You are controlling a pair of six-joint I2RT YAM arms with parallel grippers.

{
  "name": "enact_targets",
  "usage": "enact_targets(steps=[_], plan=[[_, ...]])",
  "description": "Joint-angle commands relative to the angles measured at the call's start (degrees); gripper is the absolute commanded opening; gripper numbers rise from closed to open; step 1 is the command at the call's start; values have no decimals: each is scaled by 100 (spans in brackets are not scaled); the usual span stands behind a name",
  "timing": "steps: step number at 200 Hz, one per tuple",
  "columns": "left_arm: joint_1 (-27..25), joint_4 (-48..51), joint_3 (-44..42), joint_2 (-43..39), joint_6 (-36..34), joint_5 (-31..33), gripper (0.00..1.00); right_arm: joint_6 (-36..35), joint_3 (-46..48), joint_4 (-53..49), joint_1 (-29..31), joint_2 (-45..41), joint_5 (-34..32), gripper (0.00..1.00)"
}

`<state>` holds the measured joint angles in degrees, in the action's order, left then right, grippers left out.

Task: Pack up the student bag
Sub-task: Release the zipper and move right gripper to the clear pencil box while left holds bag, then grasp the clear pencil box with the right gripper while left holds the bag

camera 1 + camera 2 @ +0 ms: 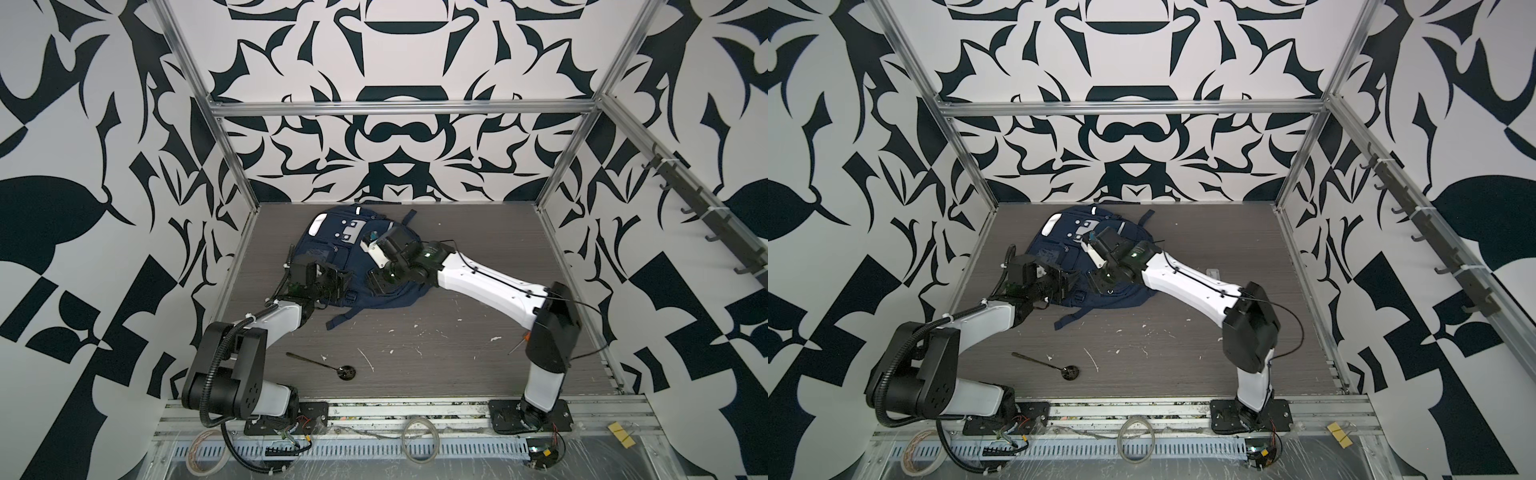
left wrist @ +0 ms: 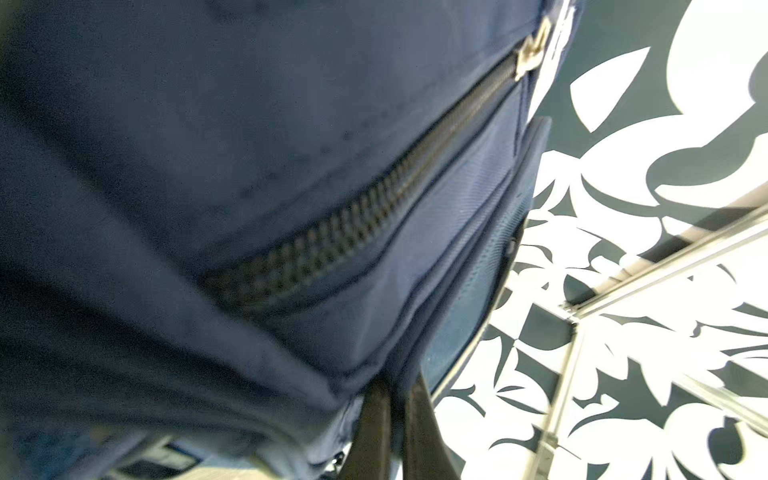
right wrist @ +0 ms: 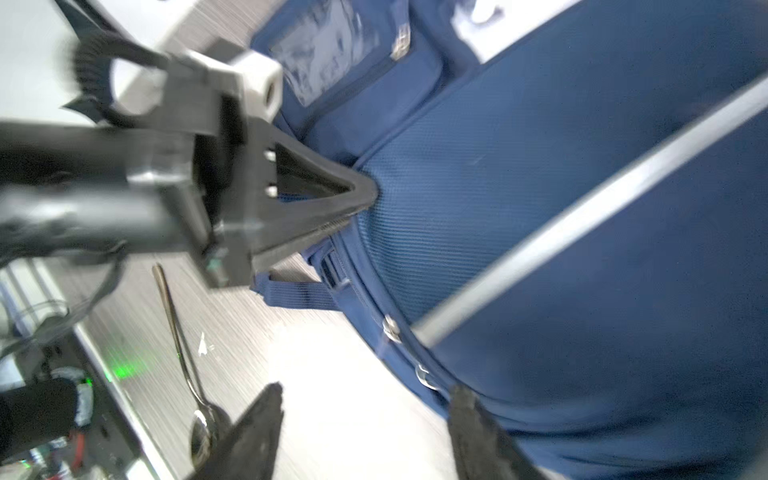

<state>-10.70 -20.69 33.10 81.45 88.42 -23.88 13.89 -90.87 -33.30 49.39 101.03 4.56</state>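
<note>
Left gripper (image 3: 365, 197): clamped on student bag (image 3: 540, 124) side fabric. Right gripper (image 3: 368, 390): jaws apart, over bag's zipped edge.

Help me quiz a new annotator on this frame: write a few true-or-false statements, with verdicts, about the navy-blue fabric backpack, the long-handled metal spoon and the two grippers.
1. The large navy-blue fabric backpack lies on the grey wood-grain table. True.
2. The left gripper is open and clear of the backpack. False: it is shut, pinching the backpack's fabric.
3. The right gripper has its jaws apart and holds nothing. True.
4. The long-handled metal spoon lies inside the backpack. False: it lies on the table towards the front edge, apart from the backpack.
</note>
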Motion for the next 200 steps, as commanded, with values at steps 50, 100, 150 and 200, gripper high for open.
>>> enact_targets(steps=[50, 100, 150, 200], plan=[[143, 1930, 817, -19, -2292, -352, 48, 197, 526, -1643, -3158, -1122, -438, 91], [65, 3540, 1164, -559, -3686, -168, 84, -410, 532, -2153, -4389, -468, -694, 98], [-492, 5793, 2063, -797, -5276, 682, 94, -417, 570, -2061, -4428, 426, -571, 99], [-975, 5436, 2104, -1365, -5540, 252, 94, -509, 501, -1908, -4422, 1062, -432, 99]])
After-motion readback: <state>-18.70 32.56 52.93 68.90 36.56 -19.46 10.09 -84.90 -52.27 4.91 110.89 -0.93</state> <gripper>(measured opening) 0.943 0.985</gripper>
